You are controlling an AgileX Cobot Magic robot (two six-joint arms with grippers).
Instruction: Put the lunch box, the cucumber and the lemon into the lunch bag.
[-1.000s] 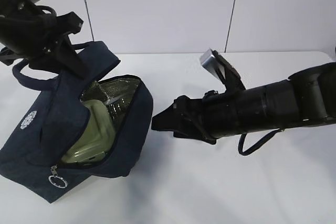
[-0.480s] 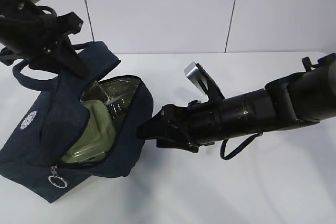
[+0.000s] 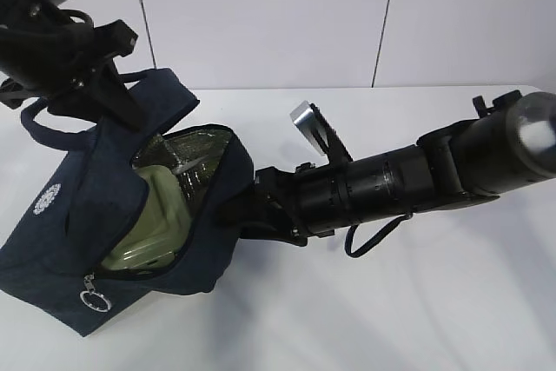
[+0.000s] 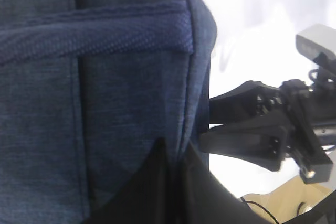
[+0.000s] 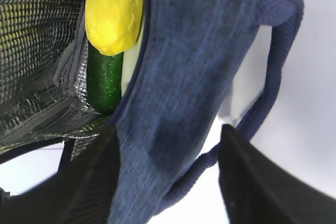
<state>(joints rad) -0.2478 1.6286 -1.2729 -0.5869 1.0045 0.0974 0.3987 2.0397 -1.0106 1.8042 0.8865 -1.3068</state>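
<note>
The navy lunch bag [image 3: 61, 232] leans tilted on the table's left, its mouth open on a silver lining. The sage-green lunch box [image 3: 152, 223] lies inside. In the right wrist view the yellow lemon [image 5: 114, 11] rests on the dark green cucumber [image 5: 105, 85] within the lining. My left gripper [image 3: 130, 115] is shut, pinching the bag's upper fabric [image 4: 131, 129] and holding it up. My right gripper [image 3: 233, 213] stands open astride the bag's right wall [image 5: 173, 103]: one finger on the lining side, the other outside by the handle. The fabric between them is not clamped.
The white table [image 3: 391, 301] stretches to the right and front of the bag. A handle loop [image 5: 273, 77] hangs off the bag's outer side beside my right finger. The zipper's ring pull [image 3: 95, 300] dangles at the bag's lower front corner.
My right arm has reached left across the table until its fingers straddle the bag's right wall, and its jaws have narrowed a little. Left arm and bag have not moved.
</note>
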